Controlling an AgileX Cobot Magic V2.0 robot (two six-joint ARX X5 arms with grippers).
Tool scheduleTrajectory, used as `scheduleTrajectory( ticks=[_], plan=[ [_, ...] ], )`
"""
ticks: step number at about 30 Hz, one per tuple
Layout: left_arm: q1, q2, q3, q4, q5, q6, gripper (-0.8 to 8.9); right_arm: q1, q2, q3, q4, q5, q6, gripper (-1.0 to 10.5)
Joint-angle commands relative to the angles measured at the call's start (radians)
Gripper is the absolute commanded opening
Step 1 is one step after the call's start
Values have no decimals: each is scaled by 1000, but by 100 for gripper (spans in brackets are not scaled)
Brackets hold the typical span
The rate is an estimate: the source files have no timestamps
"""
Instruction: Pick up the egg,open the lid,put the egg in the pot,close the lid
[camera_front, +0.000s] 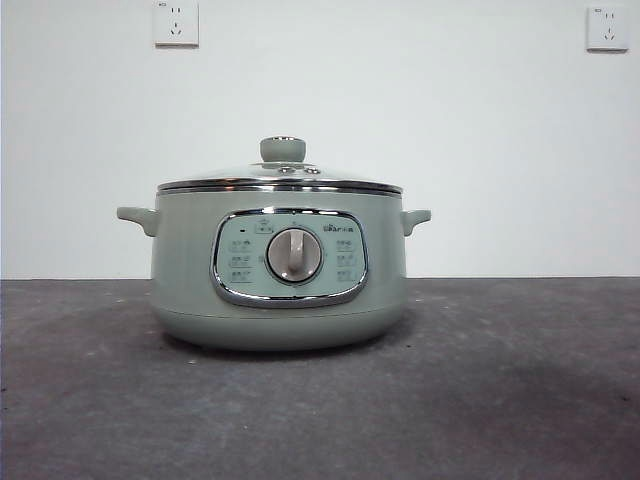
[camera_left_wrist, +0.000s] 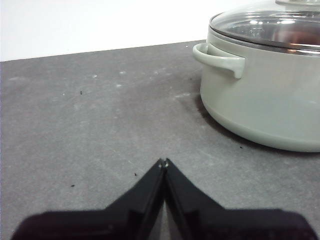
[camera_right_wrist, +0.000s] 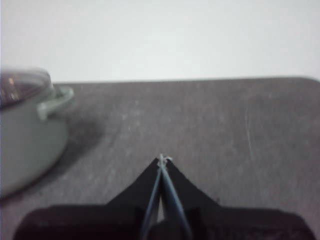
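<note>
Front view: the large round sage-green electric pot (camera_front: 278, 270) stands on the dark grey tabletop (camera_front: 520, 400), its domed glass lid (camera_front: 280, 178) seated on the rim; no egg is visible.

Left wrist view: the left pincer (camera_left_wrist: 163, 162), tips together and empty, hovers beside the pot's side handle (camera_left_wrist: 220, 59).

Right wrist view: the right pincer (camera_right_wrist: 161, 159), likewise closed and empty, is moving at the pot's opposite side.

The lid is probably rigid, smooth and breakable; its pale green knob (camera_front: 283, 149) seems the natural grip.
</note>
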Motion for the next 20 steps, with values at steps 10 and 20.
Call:
scheduleTrajectory(
  ticks=[10, 20],
  plan=[
    [3, 0, -10, 5, 2, -10, -4, -1, -15, -50, -68, 9, 4, 1],
    [3, 0, -10, 5, 2, -10, -4, -1, -14, -50, -68, 9, 4, 1]
  ],
)
